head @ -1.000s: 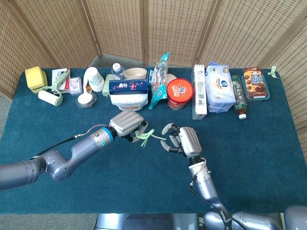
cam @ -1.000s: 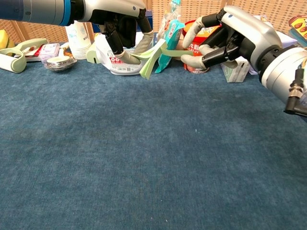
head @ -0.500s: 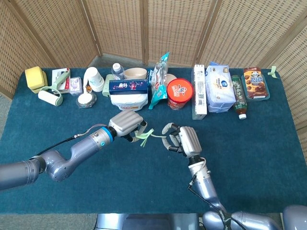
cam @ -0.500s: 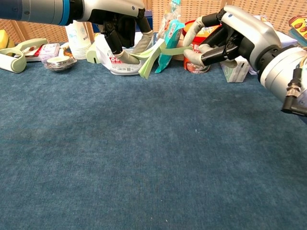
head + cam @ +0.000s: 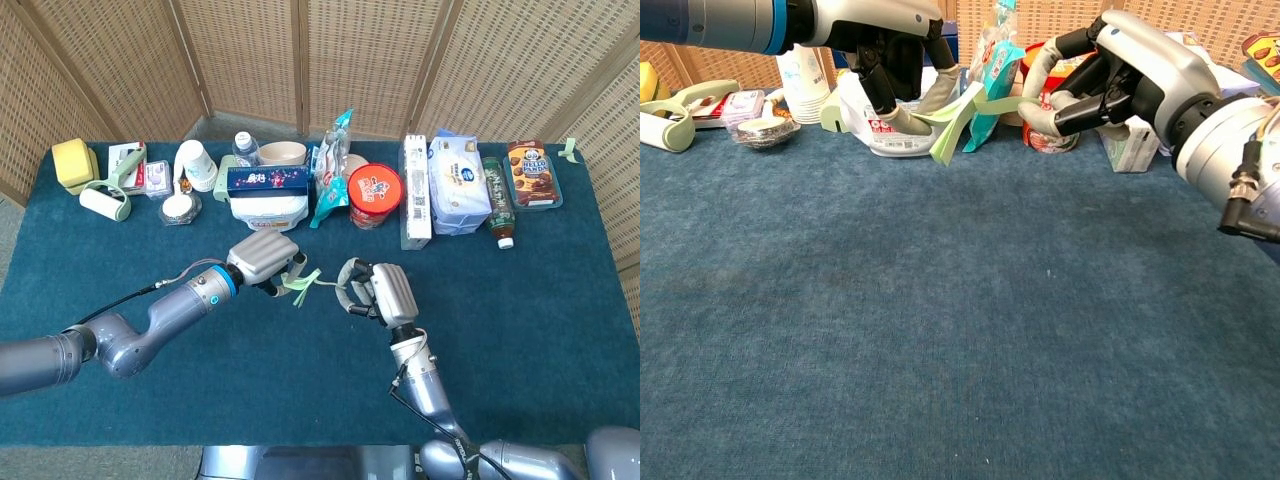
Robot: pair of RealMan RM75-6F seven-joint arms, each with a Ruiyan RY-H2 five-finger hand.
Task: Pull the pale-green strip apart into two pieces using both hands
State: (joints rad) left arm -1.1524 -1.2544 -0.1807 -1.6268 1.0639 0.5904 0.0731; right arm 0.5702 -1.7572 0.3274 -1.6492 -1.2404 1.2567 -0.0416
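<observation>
Held above the dark-teal carpeted table point(image 5: 940, 330), the thin pale-green paper strip point(image 5: 965, 112) spans both hands, the left hand point(image 5: 895, 60) pinching one end and the right hand point(image 5: 1110, 85) the other, ready for pulling apart.

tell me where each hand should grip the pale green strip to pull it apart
By its two ends, from opposite sides. The strip hangs as a narrow band above the cloth, so the left hand pinches its folded left end and the right hand the thin right end.
</observation>
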